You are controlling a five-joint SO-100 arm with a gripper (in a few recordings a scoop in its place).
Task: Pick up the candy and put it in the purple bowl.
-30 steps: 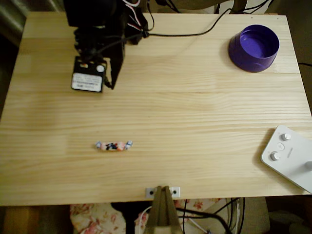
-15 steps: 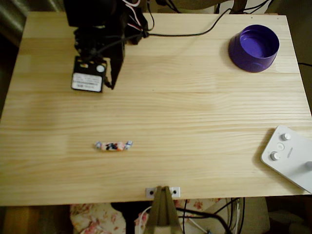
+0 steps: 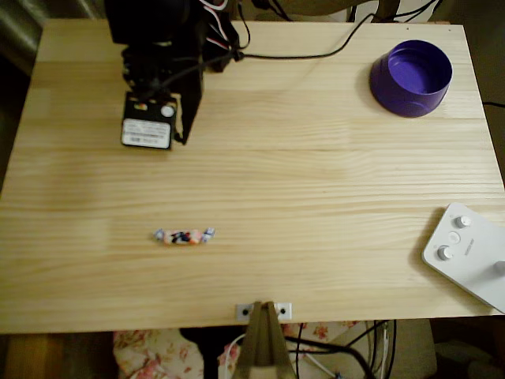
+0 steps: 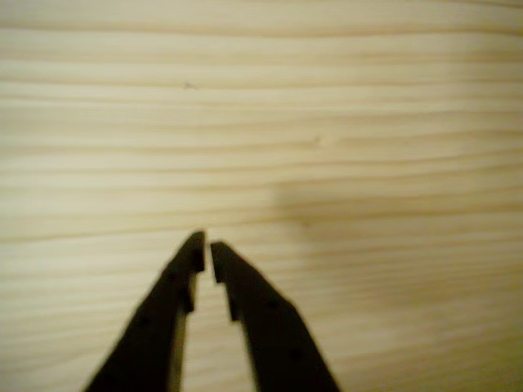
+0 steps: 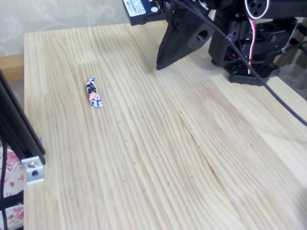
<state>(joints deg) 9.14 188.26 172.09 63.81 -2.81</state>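
Our end effector [image 4: 204,249] hangs with fingertips nearly together, holding nothing, at the overhead view's upper left. The candy [image 3: 184,235] lies lower left, the purple bowl [image 3: 411,77] upper right. We should open wide, then straddle its short axis.

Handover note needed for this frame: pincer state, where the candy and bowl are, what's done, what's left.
Pincer: shut and empty, above bare wood at the table's far-left part in the overhead view.
Candy: lying flat near the front edge, untouched, well clear of the pincer.
Purple bowl: far-right corner, empty.
Done: nothing yet.
Left: open, reach the candy, grasp, carry it to the bowl, release.
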